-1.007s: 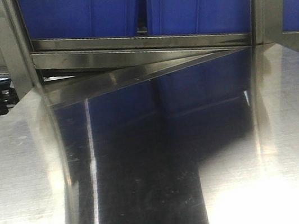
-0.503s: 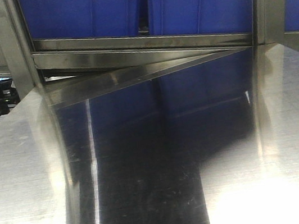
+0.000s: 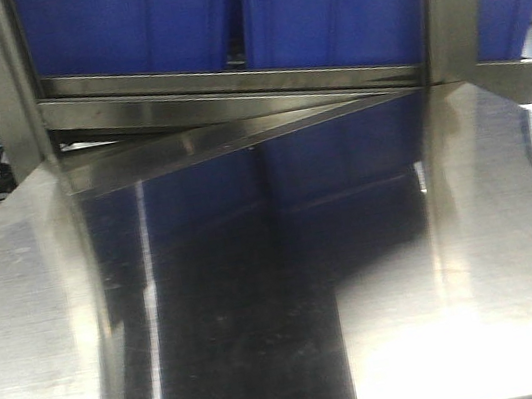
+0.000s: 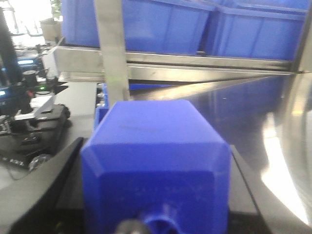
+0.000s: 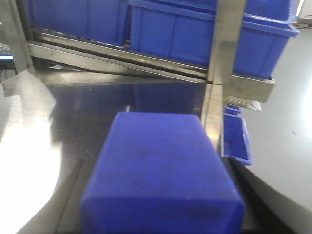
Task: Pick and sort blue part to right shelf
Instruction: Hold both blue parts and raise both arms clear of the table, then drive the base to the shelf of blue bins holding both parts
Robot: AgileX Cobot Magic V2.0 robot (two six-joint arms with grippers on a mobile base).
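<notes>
The left gripper (image 4: 156,146) is held level, facing the rack of blue bins. A blue part (image 4: 156,165) fills the gap between its dark fingers (image 4: 44,185), but I cannot tell whether it is clamped. The right gripper (image 5: 156,163) is posed likewise, with a second blue part (image 5: 163,170) over the steel tabletop (image 3: 458,260), short of the blue bins (image 3: 338,16); its grip is equally unclear.

Both your grippers are full.
Your left gripper (image 4: 156,146) clamps a blue part (image 4: 156,170) between its dark fingers (image 4: 48,178); your right gripper (image 5: 158,163) likewise clamps a second blue part (image 5: 161,170).
</notes>
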